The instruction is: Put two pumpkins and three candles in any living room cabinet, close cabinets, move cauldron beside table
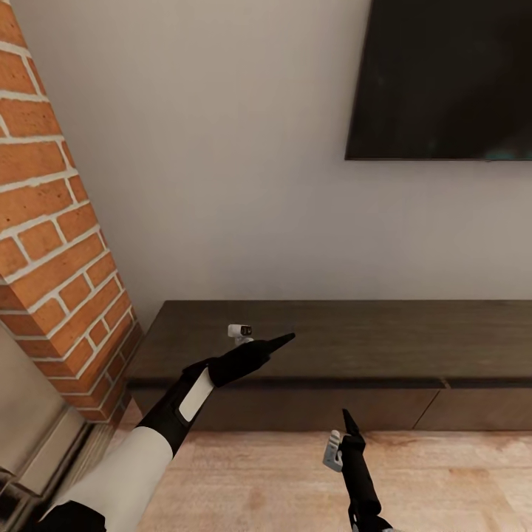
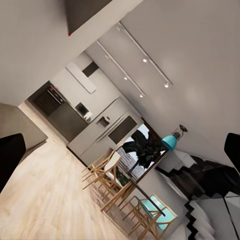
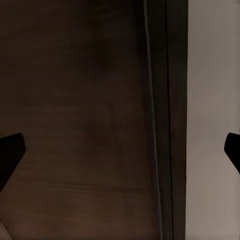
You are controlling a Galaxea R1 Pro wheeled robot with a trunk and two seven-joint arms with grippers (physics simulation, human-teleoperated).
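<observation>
Head view: the long dark cabinet point(image 1: 355, 347) stands against the pale wall, its fronts flush, below a black screen point(image 1: 443, 74) at far right; a brick chimney point(image 1: 52, 244) rises at left. The left gripper point(image 1: 277, 342) hangs over the cabinet top, the right gripper point(image 1: 347, 425) near its front.

Left wrist view: spread fingertips point(image 2: 10, 155) frame a distant kitchen and wooden chairs point(image 2: 115, 180).

Right wrist view: parted, empty fingertips point(image 3: 10, 152) face the cabinet's dark wood point(image 3: 80, 110).

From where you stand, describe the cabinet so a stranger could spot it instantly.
Start at the red brick chimney, then look right beneath the big black screen. The cabinet runs low along the pale wall: long, dark brown wood, with flat handleless fronts, all shut.
</observation>
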